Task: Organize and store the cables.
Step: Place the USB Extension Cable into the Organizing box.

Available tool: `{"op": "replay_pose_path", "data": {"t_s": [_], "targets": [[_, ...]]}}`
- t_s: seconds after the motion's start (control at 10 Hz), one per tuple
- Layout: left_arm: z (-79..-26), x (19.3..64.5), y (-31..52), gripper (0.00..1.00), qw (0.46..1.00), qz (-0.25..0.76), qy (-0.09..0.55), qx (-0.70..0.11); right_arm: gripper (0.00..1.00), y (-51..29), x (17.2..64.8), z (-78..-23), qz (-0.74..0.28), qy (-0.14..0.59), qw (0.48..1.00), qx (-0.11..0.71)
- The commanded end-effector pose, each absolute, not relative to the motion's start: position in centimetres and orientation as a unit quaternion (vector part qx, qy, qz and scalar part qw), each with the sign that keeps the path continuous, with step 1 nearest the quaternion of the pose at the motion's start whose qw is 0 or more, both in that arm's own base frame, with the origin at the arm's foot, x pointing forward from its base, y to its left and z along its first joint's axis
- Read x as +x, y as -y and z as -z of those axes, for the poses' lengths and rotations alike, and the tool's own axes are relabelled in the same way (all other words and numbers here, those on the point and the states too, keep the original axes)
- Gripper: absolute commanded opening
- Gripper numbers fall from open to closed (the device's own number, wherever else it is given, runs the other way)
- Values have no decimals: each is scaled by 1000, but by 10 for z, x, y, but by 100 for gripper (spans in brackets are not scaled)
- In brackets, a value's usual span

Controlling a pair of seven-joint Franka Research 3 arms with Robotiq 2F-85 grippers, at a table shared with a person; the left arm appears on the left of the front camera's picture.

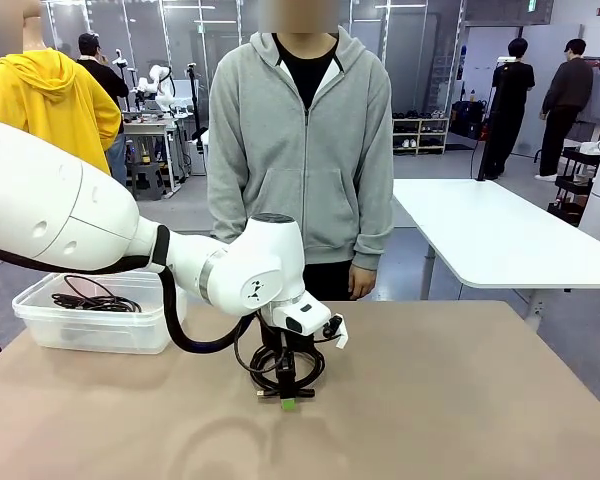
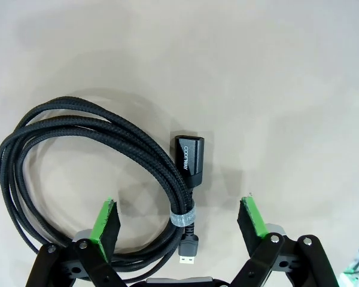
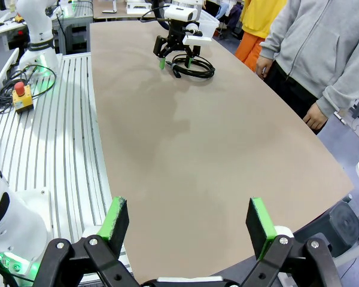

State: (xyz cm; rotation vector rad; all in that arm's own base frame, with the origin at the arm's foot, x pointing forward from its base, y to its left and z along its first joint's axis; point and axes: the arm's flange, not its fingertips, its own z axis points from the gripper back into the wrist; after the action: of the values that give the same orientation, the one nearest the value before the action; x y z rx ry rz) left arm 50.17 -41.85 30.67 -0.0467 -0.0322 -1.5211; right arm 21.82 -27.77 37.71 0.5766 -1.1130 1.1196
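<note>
Starting at the table's left: noting a clear plastic bin (image 1: 40, 318) standing near the edge, already keeping one loose black cable (image 1: 95, 297) inside, probably serving as the store for the rest. Moving toward the middle: finding the left gripper (image 1: 287, 398) pointing straight down over a coiled cable (image 1: 265, 365) lying flat on the tan table (image 1: 460, 400), well apart from the bin. Looking along its fingers in the wrist view: seeing the jaws standing partly apart, with the green pads (image 2: 105, 221) flanking the coil's bundled strands right at the small grey band (image 2: 182, 216), neither pad touching the cord yet, so gripping nothing for now. Judging the choice of spot as sensible: pinching at the band meaning catching all the loops together rather than one strand, keeping the coil from unravelling on the lift. Noting the two plug ends too, the black socket end (image 2: 189, 160) just above the band and the silver plug (image 2: 189, 256) just below it, both lying between the pads and risking getting nipped. Passing beyond the table: noticing a person (image 1: 300, 140) in a grey hoodie standing at the far side, arms hanging down, taking no part. Ending at the right: finding the right gripper (image 3: 188, 224) hanging wide open over bare table, holding nothing, well away from the coil, presumably waiting its turn.
</note>
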Motion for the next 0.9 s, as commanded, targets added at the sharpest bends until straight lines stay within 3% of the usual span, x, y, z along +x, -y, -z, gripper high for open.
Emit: {"op": "replay_pose_path", "data": {"t_s": [0.0,0.1,0.2,0.5,0.6,0.8], "targets": [[-310,499,422,62,728,685,19,-11,100,275,217,-381,-495,499,666,251],[-309,498,423,42,723,691,17,-11,100,275,217,-381,-495,499,666,251],[-310,498,424,3,722,692,20,-12,100,275,217,-381,-495,499,666,251],[-313,498,426,0,723,691,18,-12,100,275,217,-381,-495,499,666,251],[-314,499,428,5,722,691,17,-11,100,275,217,-381,-495,499,666,251],[-317,501,430,0,725,689,13,-12,100,275,217,-381,-495,499,666,251]]}}
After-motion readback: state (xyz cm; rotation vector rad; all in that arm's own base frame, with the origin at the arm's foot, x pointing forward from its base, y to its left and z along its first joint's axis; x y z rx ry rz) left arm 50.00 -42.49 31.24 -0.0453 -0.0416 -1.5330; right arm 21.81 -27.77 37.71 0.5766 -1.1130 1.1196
